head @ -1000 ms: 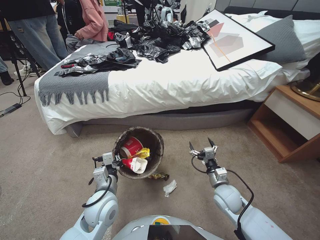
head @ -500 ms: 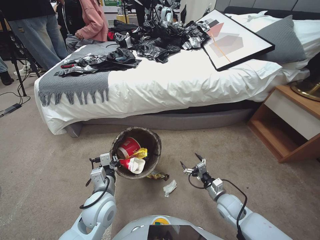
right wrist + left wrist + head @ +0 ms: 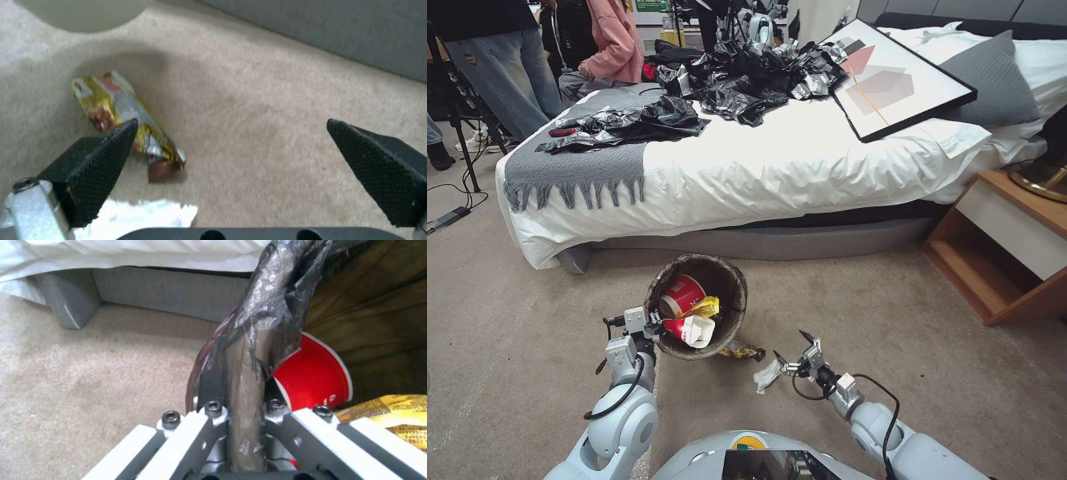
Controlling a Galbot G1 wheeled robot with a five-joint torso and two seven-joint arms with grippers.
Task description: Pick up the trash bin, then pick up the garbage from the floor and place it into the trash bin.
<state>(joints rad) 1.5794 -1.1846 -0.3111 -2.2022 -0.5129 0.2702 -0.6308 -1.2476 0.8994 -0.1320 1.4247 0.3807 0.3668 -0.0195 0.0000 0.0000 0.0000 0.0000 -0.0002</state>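
Head cam looks fwd and down from above robot's body over carpet [image 3: 527, 347] to the bed [image 3: 774, 167]. Left wrist cam sits v. close along bin rim [image 3: 249, 350], facing bed base. Right wrist cam looks down at carpet close-up; shares foil wrapper [image 3: 129, 123] and tissue [image 3: 142, 213] w/ head cam.

The crumpled white tissue [image 3: 138, 213] is cut off by the right wrist view's edge. The round white plastic trash bin [image 3: 84, 13] shows just a blurred curve, and its rim [image 3: 242, 380] hides the left gripper's fingertips.
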